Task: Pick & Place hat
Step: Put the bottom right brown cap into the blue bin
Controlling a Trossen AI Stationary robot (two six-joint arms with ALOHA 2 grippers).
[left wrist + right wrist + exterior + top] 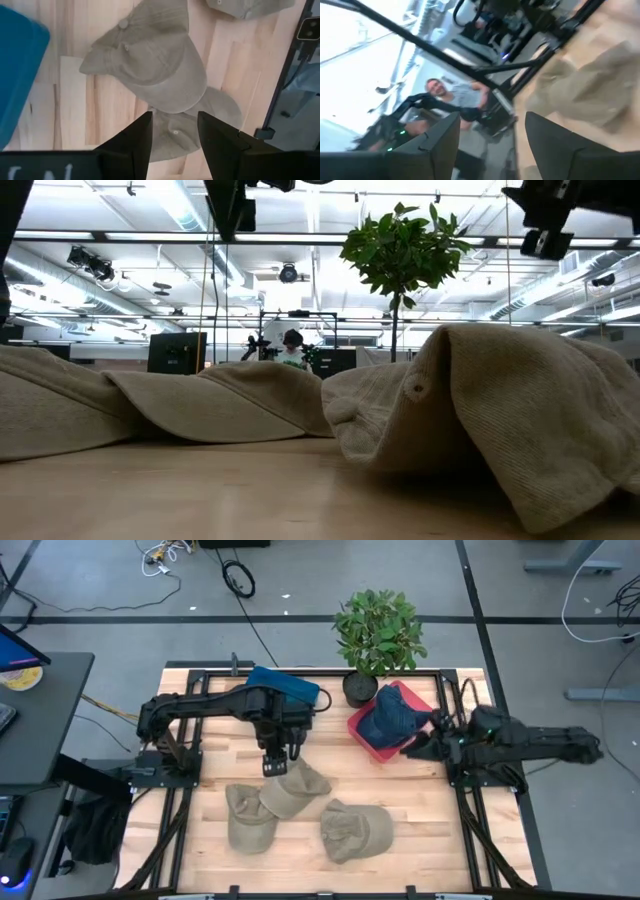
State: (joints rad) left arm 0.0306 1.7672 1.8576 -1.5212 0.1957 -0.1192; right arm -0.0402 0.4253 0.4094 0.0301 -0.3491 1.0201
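Three tan hats lie on the wooden table: one (297, 783) resting partly on a second (250, 820), and a third (356, 831) toward the near right. My left gripper (275, 765) hangs above the first hat (155, 65), pointing down, open, with nothing between its fingers. A dark blue hat (395, 715) lies in the red bin (362, 735) at the far right. My right gripper (415, 747) is beside that bin, pointing level, open and holding nothing (492, 140).
A blue bin (285, 685) stands at the far side behind my left arm. A potted plant (378, 635) stands at the far edge by the red bin. Black frame rails (470, 820) run along the table's sides. A person (445, 95) shows beyond the table.
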